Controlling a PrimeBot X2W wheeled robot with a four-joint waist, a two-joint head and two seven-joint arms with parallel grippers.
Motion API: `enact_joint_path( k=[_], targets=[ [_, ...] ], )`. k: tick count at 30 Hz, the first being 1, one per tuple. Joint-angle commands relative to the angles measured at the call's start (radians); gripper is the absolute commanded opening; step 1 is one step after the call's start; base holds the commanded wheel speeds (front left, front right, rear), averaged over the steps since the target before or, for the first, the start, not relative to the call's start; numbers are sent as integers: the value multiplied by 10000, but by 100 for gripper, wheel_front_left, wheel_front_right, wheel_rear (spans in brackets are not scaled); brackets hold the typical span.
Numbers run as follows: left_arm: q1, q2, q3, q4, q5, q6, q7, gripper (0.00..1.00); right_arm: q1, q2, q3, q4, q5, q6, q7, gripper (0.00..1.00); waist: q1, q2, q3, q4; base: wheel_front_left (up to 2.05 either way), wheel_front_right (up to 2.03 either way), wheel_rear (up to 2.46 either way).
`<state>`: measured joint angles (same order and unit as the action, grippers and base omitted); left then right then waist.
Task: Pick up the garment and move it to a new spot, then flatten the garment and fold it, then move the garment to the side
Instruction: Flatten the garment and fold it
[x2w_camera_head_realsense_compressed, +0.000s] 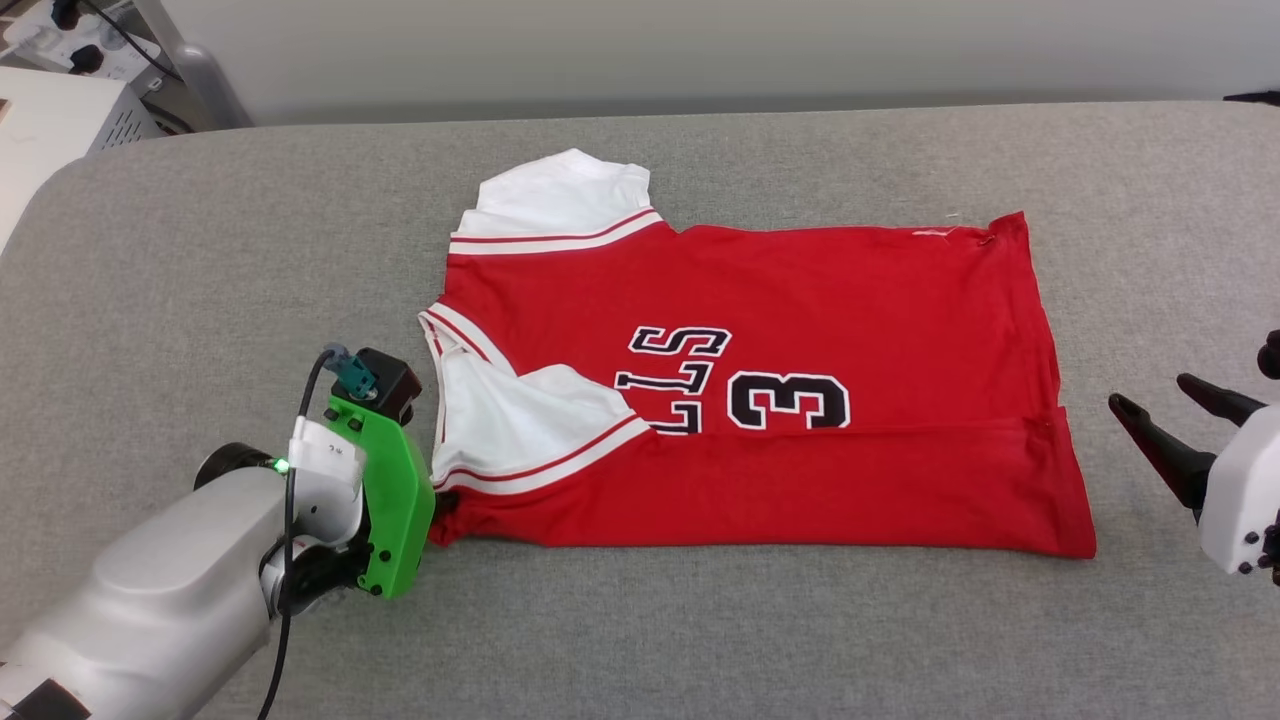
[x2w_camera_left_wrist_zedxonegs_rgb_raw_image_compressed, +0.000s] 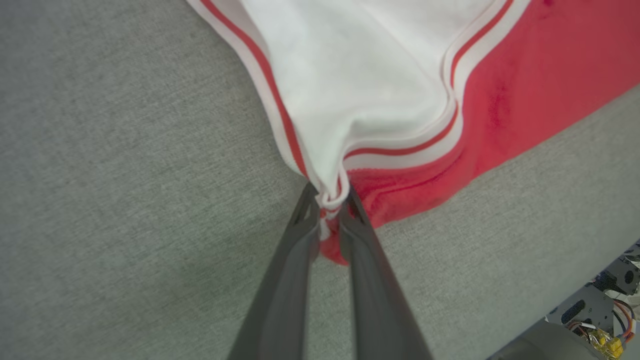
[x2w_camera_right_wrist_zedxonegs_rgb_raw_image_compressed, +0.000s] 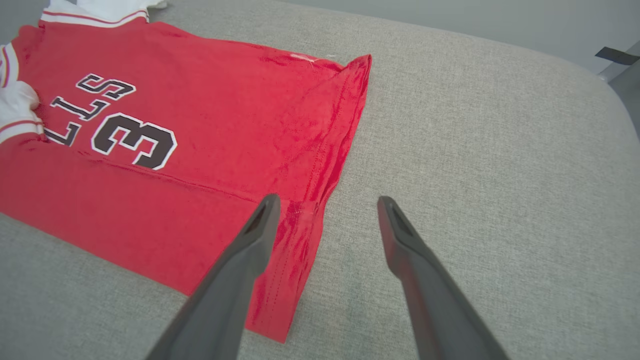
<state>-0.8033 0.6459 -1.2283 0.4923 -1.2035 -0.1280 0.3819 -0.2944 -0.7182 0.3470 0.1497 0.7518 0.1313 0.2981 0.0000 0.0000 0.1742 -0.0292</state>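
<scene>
Surface: a wide pad rounded at the corners, covered in grey woven cloth with a fine, matte grain, on which everything is laid.
Left gripper: two long, dark, tapering fingers are pressed together on the garment, pinching its near left corner where the striped trim and the red cloth are bunched.
Green bracket: a glossy plastic plate is fixed on the left wrist, just beside the garment's edge, with a black cable looped above it.
Right gripper: its fingers are spread wide and held just off the garment's right hem, apart from the cloth.
Garment position: it is laid flat at the middle of the surface, collar end to the left, as a roughly rectangular red shape with a lengthwise crease near its front edge.
Near sleeve: soft white cloth with a red-and-white band is folded onto the chest.
Lettering: blocky black characters outlined in white, partly covered, beside a 3.
Far sleeve: white and slightly rumpled.
Wall: plain and pale.
</scene>
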Motion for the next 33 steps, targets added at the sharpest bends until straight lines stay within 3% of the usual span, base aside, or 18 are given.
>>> enact_joint_path(
  k=[1,6,12,20,30,31,32,33],
  targets=[
    [95,131,35,-122,163,-27,-129,0,-146,-131,-9,-232,86,-6,460,100,0,0,-63,42,0,0,0],
    [87,341,49,-651,317,61,-295,0,-99,-530,-66,-743,336,-6,2587,100,0,0,-56,83,0,0,0],
    [-12,397,70,-1068,460,249,-359,0,-72,-64,-208,-529,433,-6,3877,100,0,0,147,179,0,0,0],
    [-205,416,175,-1202,549,370,-483,0,-176,610,236,545,-202,-6,3999,100,0,0,555,327,0,0,0],
    [-75,321,187,-950,472,347,-655,0,-148,1325,979,2097,102,-6,3551,100,0,0,802,407,0,0,0],
    [-31,307,182,-904,459,342,-686,0,-155,1319,1103,2127,163,-6,3492,91,0,0,780,396,0,0,0],
    [13,300,174,-863,443,336,-703,0,-173,1311,1170,2135,213,-6,3393,42,0,0,752,379,0,0,0],
    [68,296,165,-818,422,327,-723,0,-203,1288,1234,2143,272,-6,3267,0,0,0,709,354,0,0,0]
  ],
)
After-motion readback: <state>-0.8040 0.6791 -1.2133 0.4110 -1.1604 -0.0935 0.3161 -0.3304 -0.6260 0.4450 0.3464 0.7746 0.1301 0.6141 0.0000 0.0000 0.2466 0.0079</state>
